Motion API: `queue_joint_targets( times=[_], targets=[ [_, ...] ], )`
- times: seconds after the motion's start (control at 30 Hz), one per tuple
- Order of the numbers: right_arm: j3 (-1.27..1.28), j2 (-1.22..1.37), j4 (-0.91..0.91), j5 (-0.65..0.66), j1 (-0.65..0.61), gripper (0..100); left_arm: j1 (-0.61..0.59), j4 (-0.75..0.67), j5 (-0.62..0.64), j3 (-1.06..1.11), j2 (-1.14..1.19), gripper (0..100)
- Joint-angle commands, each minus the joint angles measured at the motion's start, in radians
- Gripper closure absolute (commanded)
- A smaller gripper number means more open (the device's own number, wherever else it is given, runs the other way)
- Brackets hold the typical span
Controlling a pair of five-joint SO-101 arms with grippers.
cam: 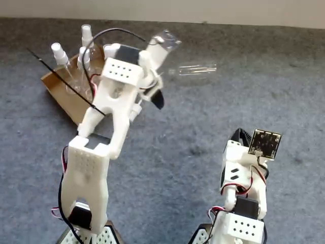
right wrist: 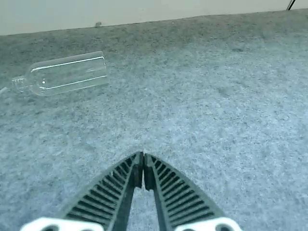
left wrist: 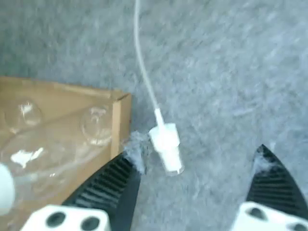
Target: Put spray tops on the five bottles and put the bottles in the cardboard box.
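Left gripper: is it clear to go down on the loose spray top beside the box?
Probably yes. The left gripper is open above the spray top, which lies bare on the carpet between its fingers. The cardboard box corner sits close by one finger and might catch it.

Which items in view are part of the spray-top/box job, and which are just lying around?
Job:
- cardboard box
- capped bottles standing in it
- uncapped bottle lying on its side
- loose spray top beside the box

Not the job:
- grey carpet
- thin black cable crossing the box
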Motion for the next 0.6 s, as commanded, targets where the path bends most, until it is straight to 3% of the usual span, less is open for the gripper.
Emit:
queue_joint_targets(
  times=[0.0, 0.1, 0.3, 0.57],
  targets=[
    [0.176, -0.013, 0.002, -0.011, 0.005, 99.5, -0.024, 0.08, 0.014, -0.064, -0.013, 71],
    [0.176, -0.013, 0.002, -0.011, 0.005, 99.5, 0.015, 0.115, 0.014, -0.061, -0.047, 72],
    [0.176, -0.013, 0.002, -0.011, 0.005, 99.5, 0.061, 0.12, 0.015, -0.054, -0.159, 92],
    [0.176, -0.013, 0.002, -0.011, 0.005, 99.5, 0.059, 0.12, 0.015, 0.117, -0.409, 92]
  ],
)
